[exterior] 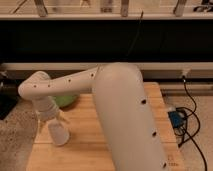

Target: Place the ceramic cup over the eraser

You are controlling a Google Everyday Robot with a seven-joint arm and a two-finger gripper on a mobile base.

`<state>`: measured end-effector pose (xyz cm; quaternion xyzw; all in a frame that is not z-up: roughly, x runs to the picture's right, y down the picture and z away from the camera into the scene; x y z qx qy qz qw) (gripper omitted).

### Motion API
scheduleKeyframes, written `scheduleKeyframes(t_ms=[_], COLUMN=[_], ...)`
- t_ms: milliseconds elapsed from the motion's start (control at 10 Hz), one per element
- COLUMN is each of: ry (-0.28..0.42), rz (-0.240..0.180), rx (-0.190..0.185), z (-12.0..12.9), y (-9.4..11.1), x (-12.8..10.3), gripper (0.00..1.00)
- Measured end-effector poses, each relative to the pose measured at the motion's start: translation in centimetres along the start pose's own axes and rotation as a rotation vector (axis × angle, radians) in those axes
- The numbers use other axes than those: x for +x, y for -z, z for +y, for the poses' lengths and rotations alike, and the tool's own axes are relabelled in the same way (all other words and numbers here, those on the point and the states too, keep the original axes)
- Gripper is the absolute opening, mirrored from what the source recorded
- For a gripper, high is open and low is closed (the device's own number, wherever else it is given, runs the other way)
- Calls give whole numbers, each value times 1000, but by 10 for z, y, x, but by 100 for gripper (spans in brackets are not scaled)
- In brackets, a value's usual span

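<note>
The gripper (53, 121) is over the left part of the table (85, 150), and the cup (59, 135) is directly under it. A bowl (67, 100) lies behind them. On the floor, right of the table, is a box (175, 120).

The robot's white arm (125, 115) fills the near right part of the wooden desk (82, 147), reaches toward the left edge, bends at a rounded joint and turns down, so the gripper (51, 119) hangs over the desk's left half, toward the front left corner. Directly below it and touching its lower end is a pale ceramic cup (59, 135), low over the boards. A green rounded object (67, 100) lies toward the back left, partly hidden behind the arm, and beyond the right edge a blue box (175, 120) with black cables (194, 117) sits on the floor.
</note>
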<state>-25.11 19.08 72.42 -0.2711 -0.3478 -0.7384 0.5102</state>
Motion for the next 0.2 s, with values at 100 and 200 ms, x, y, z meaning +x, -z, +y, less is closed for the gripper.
scheduleKeyframes(t_ms=[100, 200], ry=[-1, -1], rz=[-1, 2], rx=[3, 7], z=[2, 2], y=[1, 5], x=[-1, -2], gripper=[80, 80])
